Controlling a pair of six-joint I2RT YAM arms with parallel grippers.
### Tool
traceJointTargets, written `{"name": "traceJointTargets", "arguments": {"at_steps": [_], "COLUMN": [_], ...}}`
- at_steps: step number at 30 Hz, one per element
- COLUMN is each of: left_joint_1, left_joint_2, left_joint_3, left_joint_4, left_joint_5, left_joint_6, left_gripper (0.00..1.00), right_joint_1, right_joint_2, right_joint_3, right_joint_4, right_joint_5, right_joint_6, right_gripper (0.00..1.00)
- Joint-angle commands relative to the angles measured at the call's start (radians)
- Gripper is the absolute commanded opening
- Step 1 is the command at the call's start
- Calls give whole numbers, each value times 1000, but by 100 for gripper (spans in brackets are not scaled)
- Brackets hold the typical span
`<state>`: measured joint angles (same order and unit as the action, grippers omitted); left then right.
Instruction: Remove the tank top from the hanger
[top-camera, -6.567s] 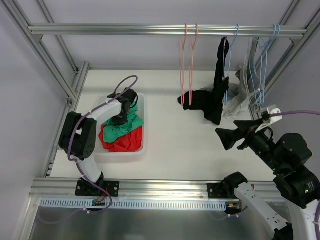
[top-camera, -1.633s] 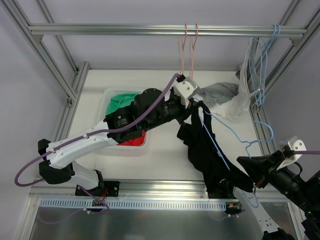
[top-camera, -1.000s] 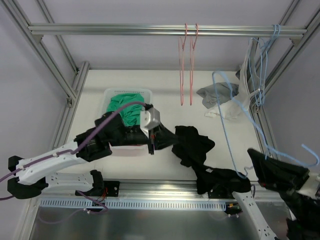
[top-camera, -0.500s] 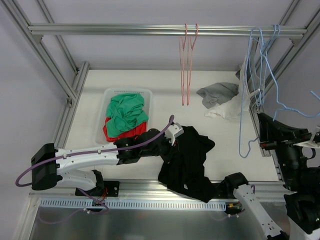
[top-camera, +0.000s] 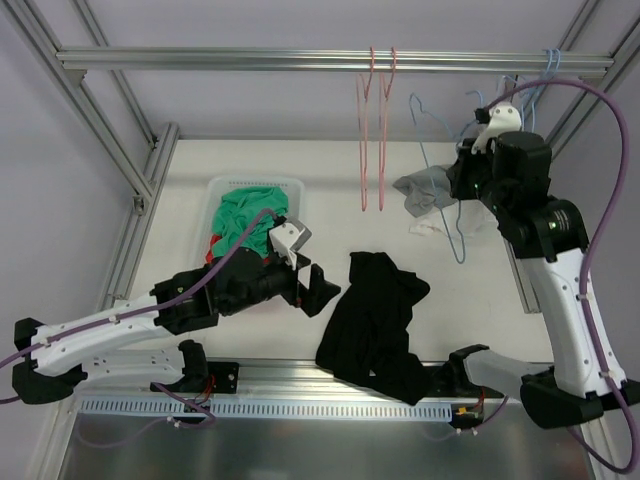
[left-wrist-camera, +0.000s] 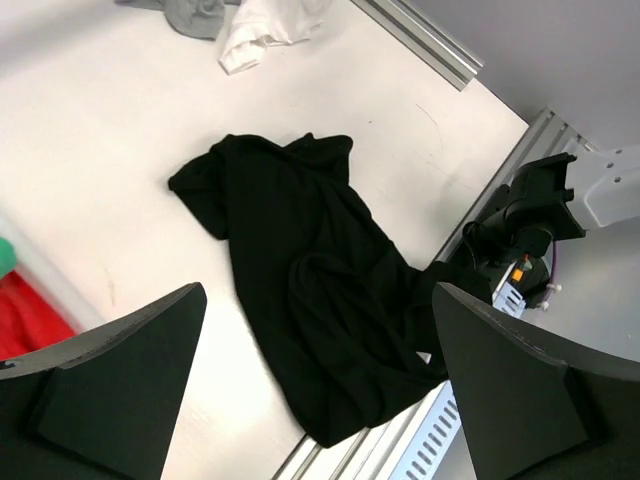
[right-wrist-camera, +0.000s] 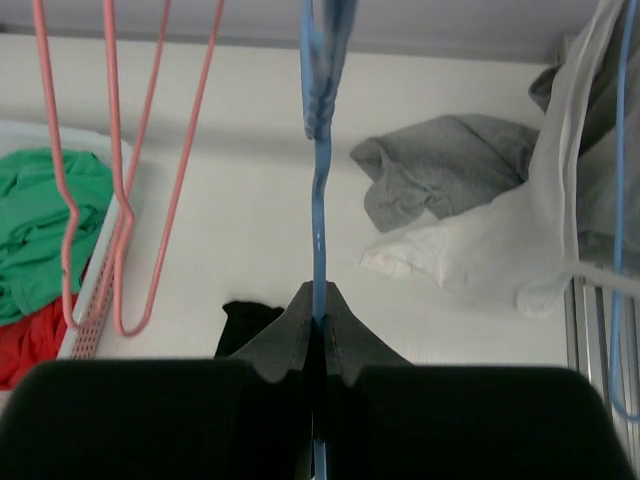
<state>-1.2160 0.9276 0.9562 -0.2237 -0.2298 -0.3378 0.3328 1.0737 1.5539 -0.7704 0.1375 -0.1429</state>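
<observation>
The black tank top (top-camera: 375, 312) lies crumpled on the table near the front edge, off any hanger; the left wrist view shows it spread below the camera (left-wrist-camera: 300, 280). Just left of it my left gripper (top-camera: 316, 288) hovers open, its fingers (left-wrist-camera: 110, 385) wide apart and empty. A bare blue hanger (top-camera: 440, 195) hangs raised at the back right, under the rail. My right gripper (top-camera: 464, 182) is shut on its wire, and the right wrist view shows the jaws (right-wrist-camera: 319, 322) pinched on the blue hanger (right-wrist-camera: 318, 215).
A white basket (top-camera: 215, 188) of green and red clothes stands at the left. Two pink hangers (top-camera: 375, 130) and more blue hangers (top-camera: 545, 70) hang from the top rail (top-camera: 250, 60). Grey (top-camera: 425, 185) and white (right-wrist-camera: 490, 262) garments lie at the back right.
My left gripper opened and let go of the tank top, which now lies on the table. My right arm swung from the front right up toward the rail with the bare blue hanger.
</observation>
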Motion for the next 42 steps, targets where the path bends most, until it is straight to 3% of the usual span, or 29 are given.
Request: {"name": "traceJointTargets", "arguments": {"at_steps": [1, 11, 18, 25, 34, 35, 37, 38, 39, 40, 41, 42], "left_joint_1": [1, 1, 1, 0, -11, -13, -16, -17, -17, -17, -17, -17], "left_joint_2": [-21, 30, 77, 117, 201, 214, 252, 266, 281, 318, 341, 362], "left_joint_3": [-4, -51, -17, -8, 42, 58, 70, 79, 82, 84, 91, 99], "left_joint_4": [-100, -109, -108, -106, -92, -89, -77, -68, -46, -36, -25, -17], "left_joint_5": [-28, 27, 61, 76, 89, 92, 92, 93, 99, 102, 106, 110], "left_joint_6": [48, 5, -21, -33, -27, -26, -27, -29, -29, -29, -30, -32], "left_gripper": [99, 99, 99, 99, 99, 99, 99, 99, 99, 99, 99, 99], "right_joint_1": [9, 20, 21, 23, 26, 26, 23, 23, 23, 23, 22, 22], "right_joint_2": [69, 370, 531, 585, 451, 447, 430, 422, 401, 385, 367, 347], "right_joint_3": [196, 507, 632, 603, 423, 416, 413, 405, 402, 397, 390, 370], "right_joint_4": [66, 51, 48, 48, 83, 83, 85, 79, 74, 72, 62, 60], "right_joint_5": [8, -22, -35, -4, -22, -22, -22, -24, -22, -22, -19, -10], "right_joint_6": [-40, -101, -107, -101, -75, -81, -86, -89, -89, -89, -89, -86], "right_gripper": [0, 0, 0, 0, 2, 6, 25, 38, 58, 64, 81, 90]}}
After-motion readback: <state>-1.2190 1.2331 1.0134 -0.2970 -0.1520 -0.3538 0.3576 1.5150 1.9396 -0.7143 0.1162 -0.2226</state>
